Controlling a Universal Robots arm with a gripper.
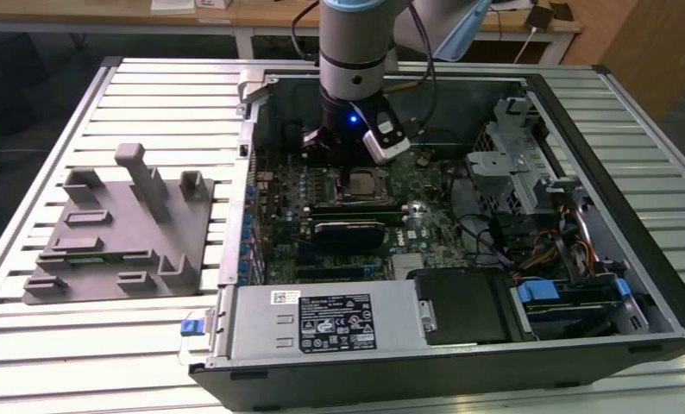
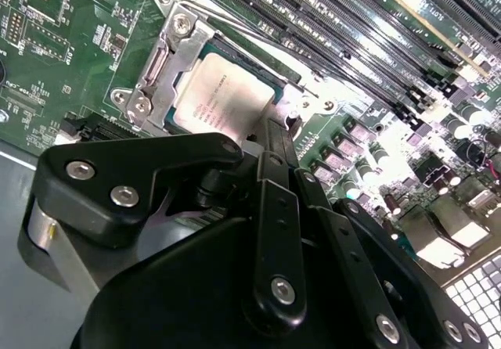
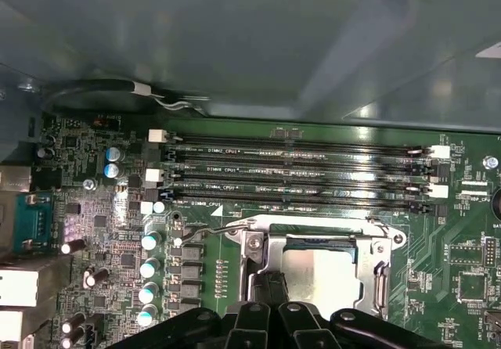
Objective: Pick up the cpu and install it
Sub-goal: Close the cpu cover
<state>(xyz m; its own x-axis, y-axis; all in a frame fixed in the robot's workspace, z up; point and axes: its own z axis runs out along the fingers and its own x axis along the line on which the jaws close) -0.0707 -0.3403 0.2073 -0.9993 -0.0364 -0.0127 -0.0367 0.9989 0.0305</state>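
Note:
The cpu point(image 2: 223, 91), a pale silver square chip, lies flat inside the open metal socket frame point(image 2: 156, 67) on the green motherboard. It also shows in the first wrist view as the cpu point(image 3: 321, 267) and in the exterior view as the cpu point(image 1: 368, 184). My gripper point(image 2: 274, 130) hangs straight above the socket, shut, with its tips together at one edge of the chip. Whether they touch the chip I cannot tell. From the first wrist view the gripper point(image 3: 272, 285) overlaps the socket's edge. In the exterior view the gripper point(image 1: 355, 164) reaches down into the computer case.
The open computer case point(image 1: 573, 112) lies on a slatted metal table. Memory slots point(image 3: 297, 177) run beside the socket. A power supply point(image 1: 319, 323), drive cage point(image 1: 515, 147) and cables crowd the case. A grey holder fixture point(image 1: 124, 233) stands at the exterior view's left.

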